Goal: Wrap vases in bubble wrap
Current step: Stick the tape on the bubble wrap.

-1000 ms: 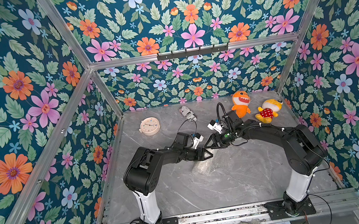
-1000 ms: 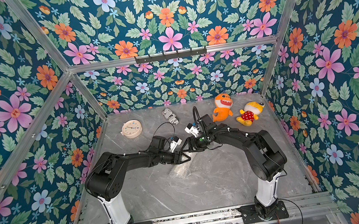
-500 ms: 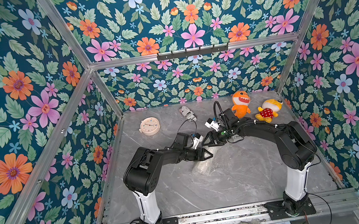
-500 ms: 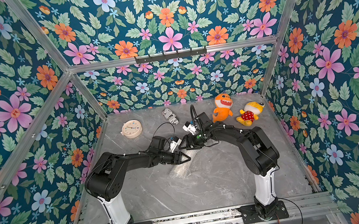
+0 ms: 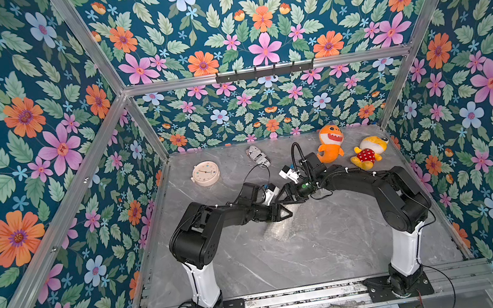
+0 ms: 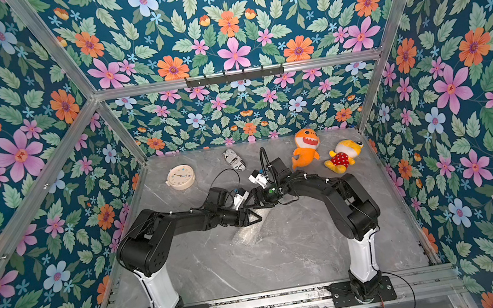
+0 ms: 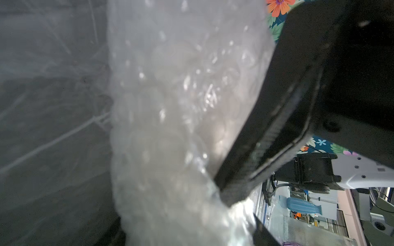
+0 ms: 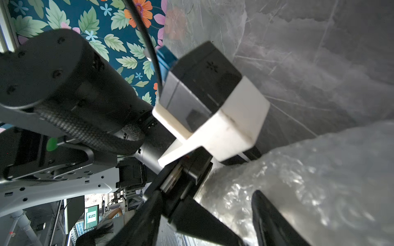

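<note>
The bubble wrap (image 5: 278, 231) lies crumpled in a clear, shiny bundle mid-table, under the spot where both arms meet; in both top views it reaches up to the grippers (image 6: 247, 235). The vase is hidden; only a dim pale form shows through the wrap (image 7: 191, 89) in the left wrist view. My left gripper (image 5: 285, 213) is shut on the wrap's upper end. My right gripper (image 5: 285, 197) comes from the far side. Its fingers (image 8: 275, 221) stand wide on either side of the bundle (image 8: 230, 200) and touch it. One right finger (image 7: 266, 132) lies along the wrap.
At the back of the marble table (image 5: 320, 259) lie a cream round clock (image 5: 205, 173), a small black-and-white item (image 5: 258, 156), an orange shark plush (image 5: 329, 144) and a yellow plush (image 5: 369, 153). Floral walls close in three sides.
My right arm has drawn its elbow in and its gripper has shifted slightly left, toward the left gripper. The left arm and the bundle have hardly moved.
</note>
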